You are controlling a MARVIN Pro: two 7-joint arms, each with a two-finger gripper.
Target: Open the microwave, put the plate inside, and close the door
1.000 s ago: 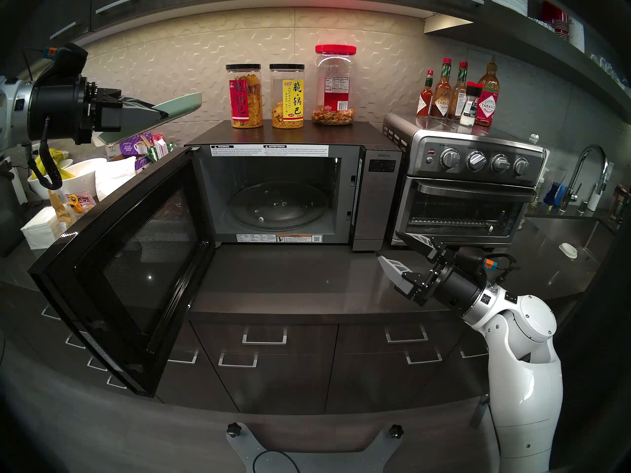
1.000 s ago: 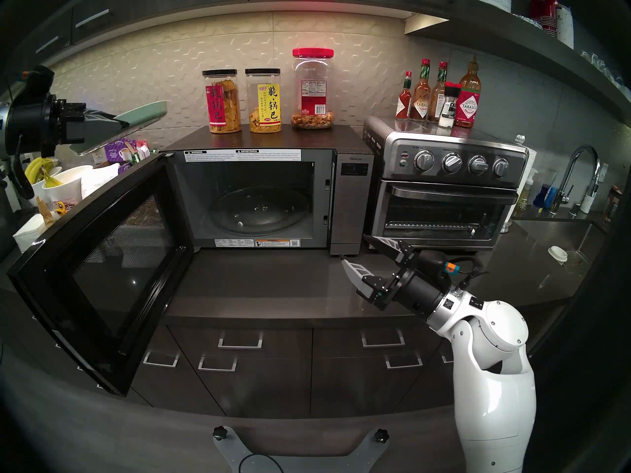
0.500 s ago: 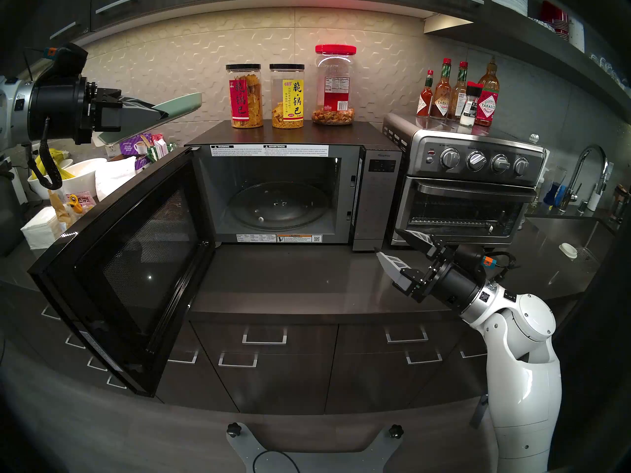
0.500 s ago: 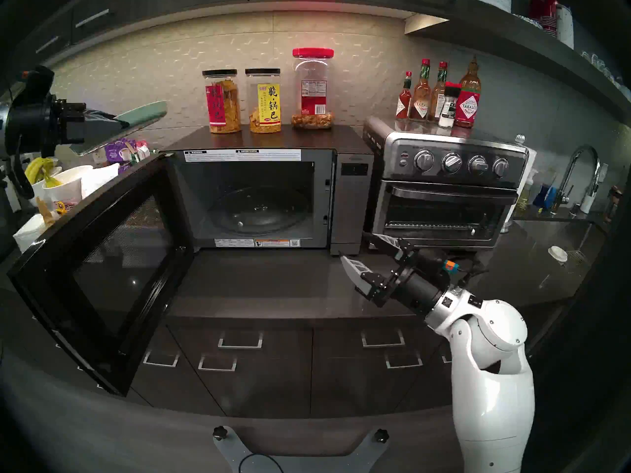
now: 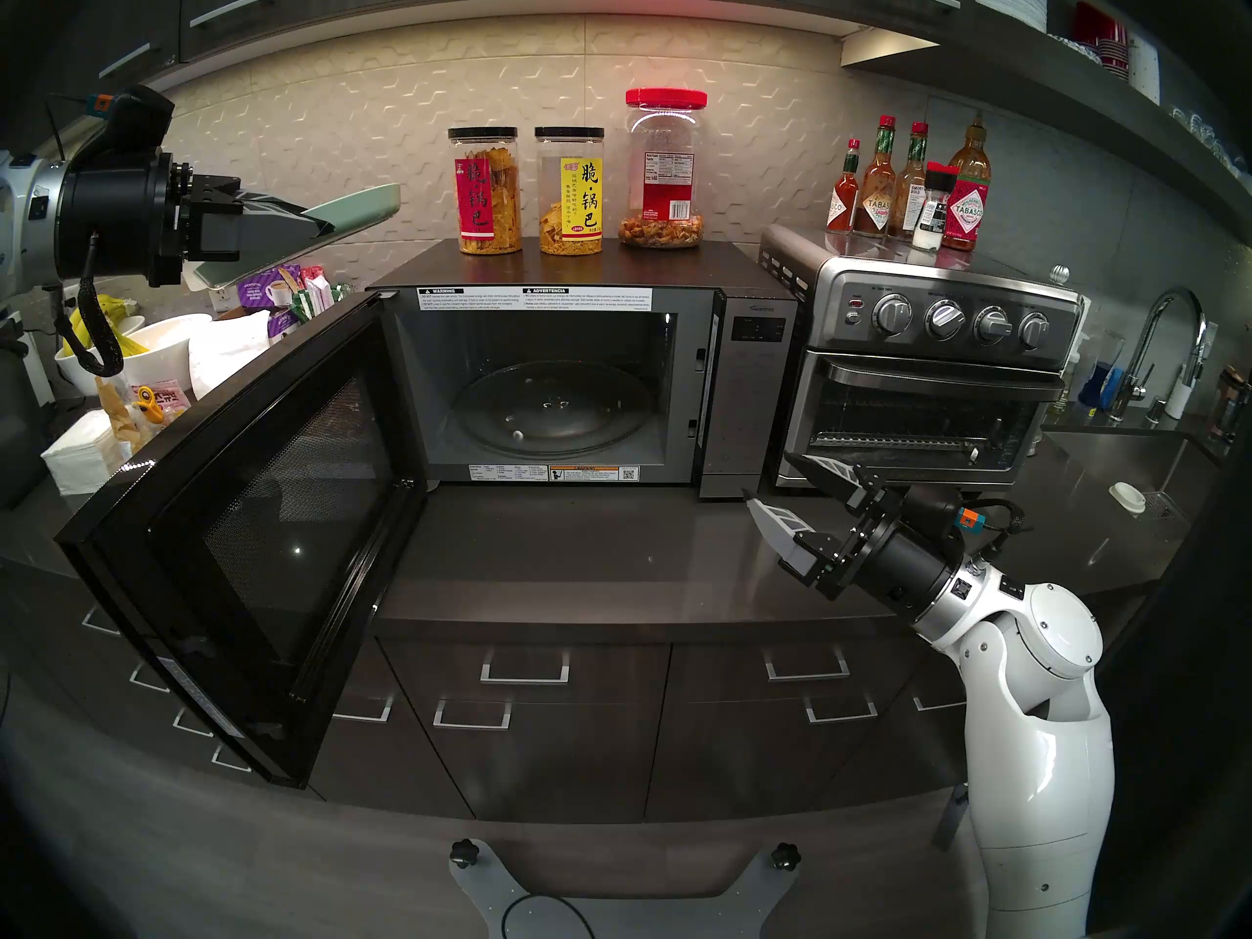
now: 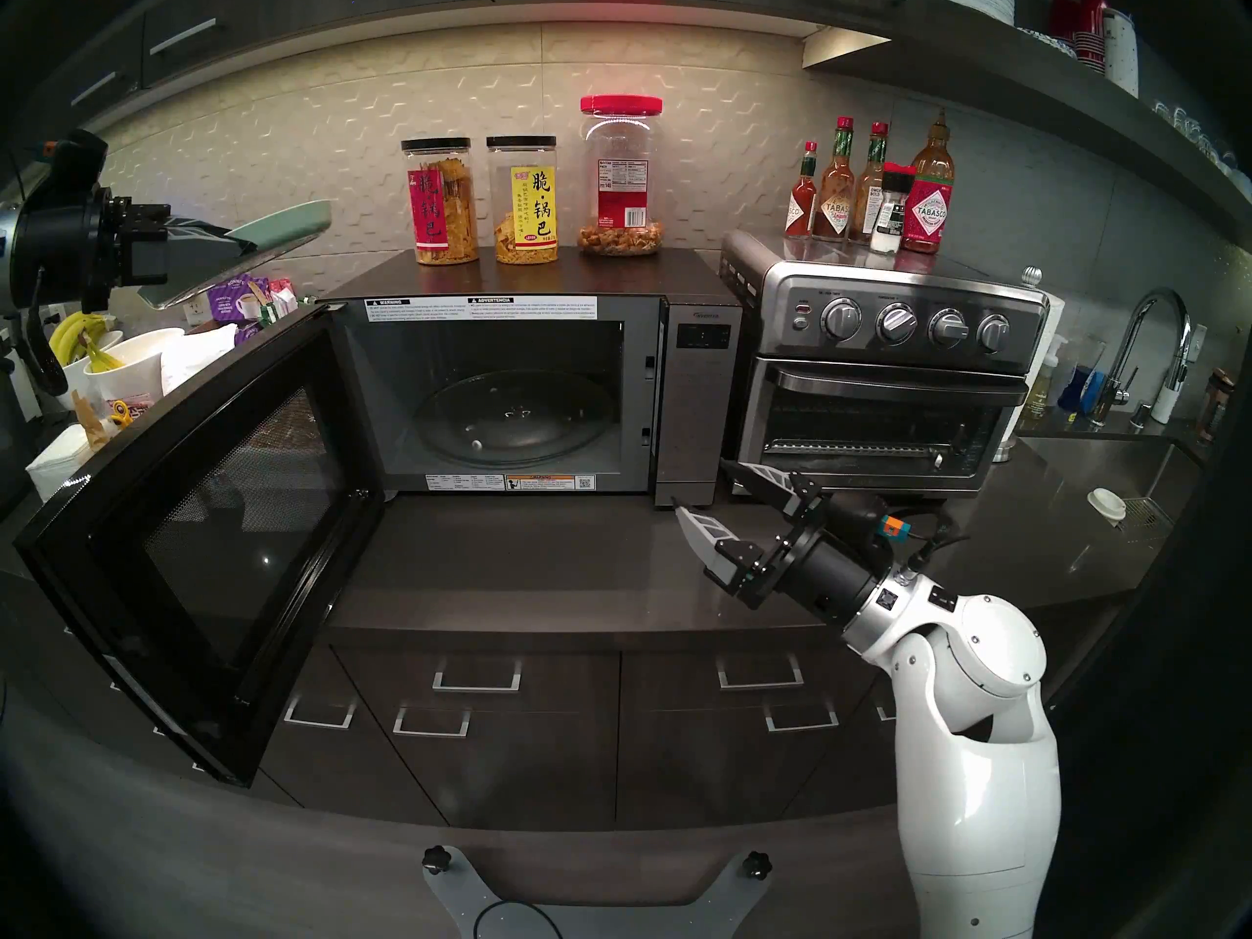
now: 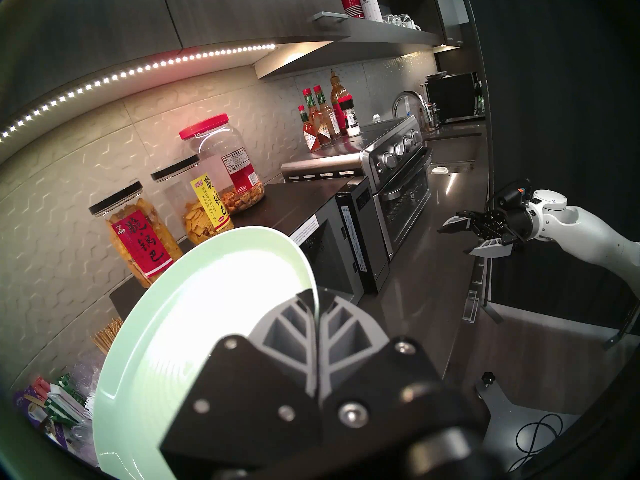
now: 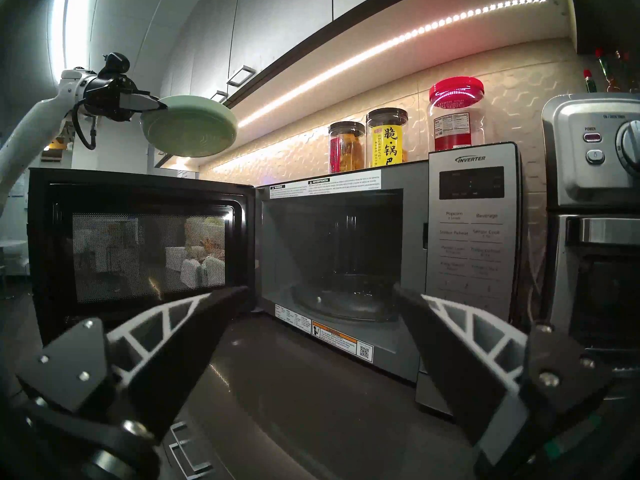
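Observation:
The black microwave (image 5: pixel 755 375) stands on the counter with its door (image 5: pixel 257 524) swung wide open to the left, showing the bare glass turntable (image 5: pixel 552 419). My left gripper (image 5: pixel 318 229) is shut on the rim of the pale mint-green plate (image 5: pixel 352 209), holding it tilted in the air above and left of the door's top edge. In the left wrist view the fingers pinch the plate (image 7: pixel 194 313) at its edge. My right gripper (image 5: pixel 765 475) hangs open and empty over the counter, in front of the microwave's right corner.
A steel toaster oven (image 5: pixel 935 375) stands right of the microwave, sauce bottles (image 5: pixel 908 185) on top of it. Three snack jars (image 5: pixel 569 189) sit on the microwave. Bowls with bananas (image 5: pixel 156 348) and napkins crowd the counter behind the door. A sink (image 5: pixel 1138 456) lies far right.
The right gripper rose slightly, then stayed still. The left arm and the plate have not moved.

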